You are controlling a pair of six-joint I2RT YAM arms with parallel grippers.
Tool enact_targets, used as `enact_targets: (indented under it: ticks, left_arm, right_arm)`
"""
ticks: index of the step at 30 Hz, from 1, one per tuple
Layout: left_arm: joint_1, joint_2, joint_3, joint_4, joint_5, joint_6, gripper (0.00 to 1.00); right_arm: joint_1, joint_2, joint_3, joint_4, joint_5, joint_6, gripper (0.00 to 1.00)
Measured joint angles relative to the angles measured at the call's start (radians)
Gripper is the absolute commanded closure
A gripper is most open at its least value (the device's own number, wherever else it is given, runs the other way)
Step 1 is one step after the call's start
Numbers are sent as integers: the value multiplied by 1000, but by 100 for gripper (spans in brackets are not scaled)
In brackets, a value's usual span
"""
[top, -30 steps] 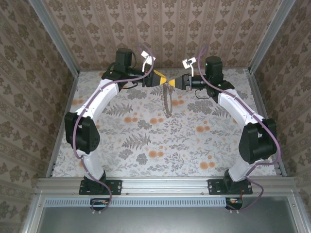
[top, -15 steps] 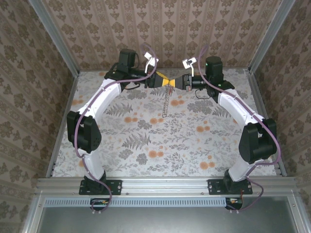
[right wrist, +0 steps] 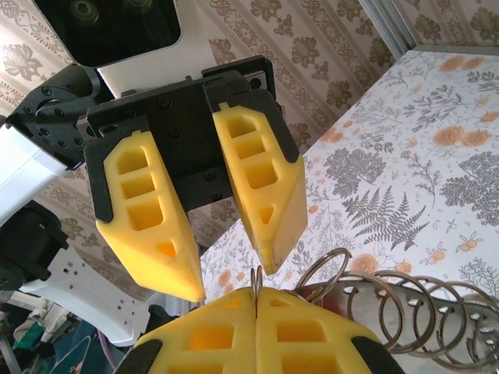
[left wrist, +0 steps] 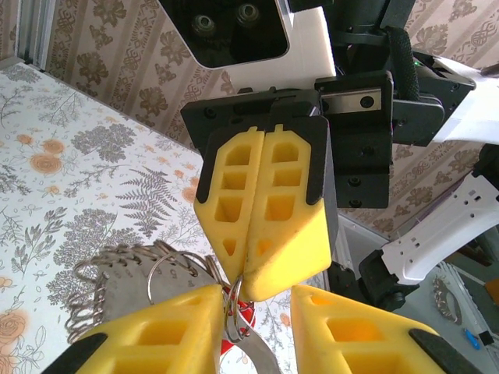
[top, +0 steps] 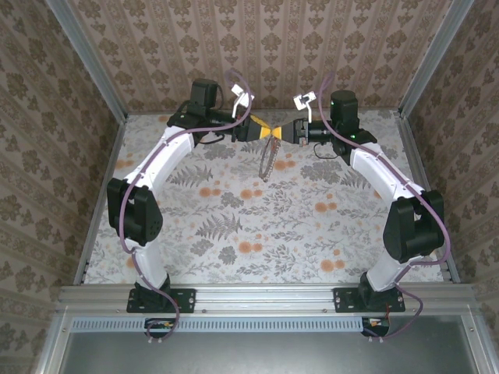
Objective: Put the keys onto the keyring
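Both grippers meet tip to tip high at the back of the table. My right gripper [top: 282, 131] [right wrist: 256, 294] is shut on the small end ring [right wrist: 256, 277] of the keyring [top: 267, 160], whose chain of metal loops [right wrist: 405, 305] [left wrist: 117, 269] hangs below. My left gripper [top: 261, 130] [left wrist: 257, 294] stands open, its yellow fingers either side of the right gripper's closed tip [left wrist: 248, 282]. The small ring [left wrist: 236, 305] lies against the inner face of one left finger. The red-headed key [left wrist: 224, 347] with a silver blade hangs on that ring, just under the fingertips.
The flower-and-fern printed tabletop [top: 257, 226] spreads below. Patterned walls close the back and both sides, with metal rails [top: 101, 195] along the edges. Both arms arch inward from their bases at the near edge.
My left gripper has shifted slightly right. The hanging chain has swung and turned, showing as a loop again. The right arm has stayed put.
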Motion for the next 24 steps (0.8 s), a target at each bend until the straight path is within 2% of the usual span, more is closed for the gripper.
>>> enact_targets:
  ticks: [8,24]
  left_arm:
    - [-20,0,0,-8,2,4,72]
    - [-20,0,-1,-3,-10,12,94]
  right_arm:
    - [-3,0,0,0,-14,0,100]
    - [-5,0,0,0,-38,0,100]
